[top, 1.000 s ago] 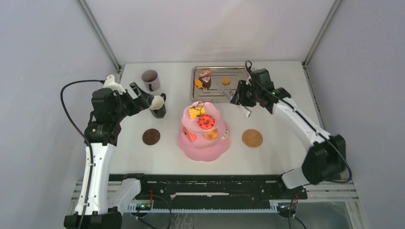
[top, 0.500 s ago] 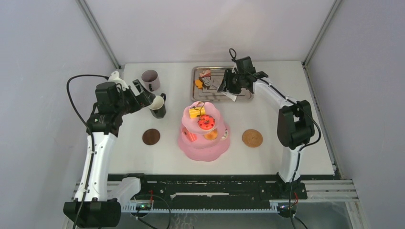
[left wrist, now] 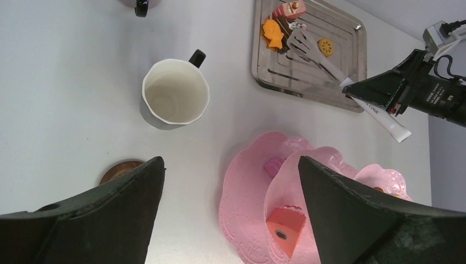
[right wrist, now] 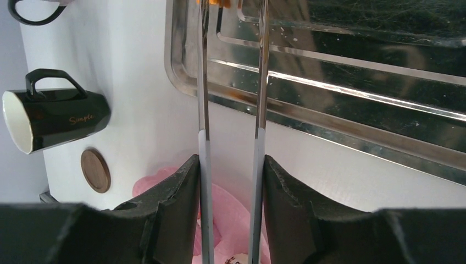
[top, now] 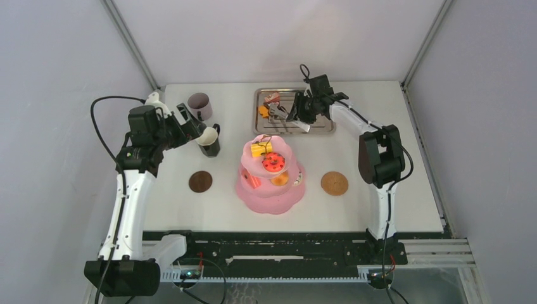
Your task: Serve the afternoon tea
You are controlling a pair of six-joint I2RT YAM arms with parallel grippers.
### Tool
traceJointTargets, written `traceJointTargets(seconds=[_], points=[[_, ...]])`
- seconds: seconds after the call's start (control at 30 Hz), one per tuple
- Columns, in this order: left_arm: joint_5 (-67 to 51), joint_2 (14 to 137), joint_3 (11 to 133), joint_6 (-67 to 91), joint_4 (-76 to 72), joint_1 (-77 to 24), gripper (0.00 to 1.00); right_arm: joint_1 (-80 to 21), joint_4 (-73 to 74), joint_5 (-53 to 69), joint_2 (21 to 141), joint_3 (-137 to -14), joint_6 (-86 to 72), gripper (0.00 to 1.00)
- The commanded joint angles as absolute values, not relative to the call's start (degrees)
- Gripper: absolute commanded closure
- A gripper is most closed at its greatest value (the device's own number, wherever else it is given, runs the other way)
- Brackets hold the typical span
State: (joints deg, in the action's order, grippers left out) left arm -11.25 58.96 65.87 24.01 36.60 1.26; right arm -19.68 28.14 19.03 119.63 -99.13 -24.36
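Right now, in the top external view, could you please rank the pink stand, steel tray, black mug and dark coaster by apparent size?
1. pink stand, largest
2. steel tray
3. black mug and dark coaster look about alike, so I leave them unranked.

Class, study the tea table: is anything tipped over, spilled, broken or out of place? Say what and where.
Nothing is spilled, tipped or broken. The one oddity: the black mug and mauve mug stand upright away from the dark coaster and the lighter coaster, which carry nothing.
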Motion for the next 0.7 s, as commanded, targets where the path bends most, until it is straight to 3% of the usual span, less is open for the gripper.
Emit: traceJointTargets(seconds=[0.0,0.43,0.67], points=[[-11.21,59.20,70.04,24.15,35.16,1.22,0.05,-18.78,26.54,19.44,119.61,-101.89,-24.81,0.53],[-11.13,58.81,70.03,24.39,35.16,1.04,0.05,-17.01,22.21,19.17,115.32,-95.54,-25.24,1.00],[-11.35,58.63,70.00,24.61,35.07,0.90,0.05,-16.74,21.68,18.24,107.94,-88.89,-24.11,1.00]])
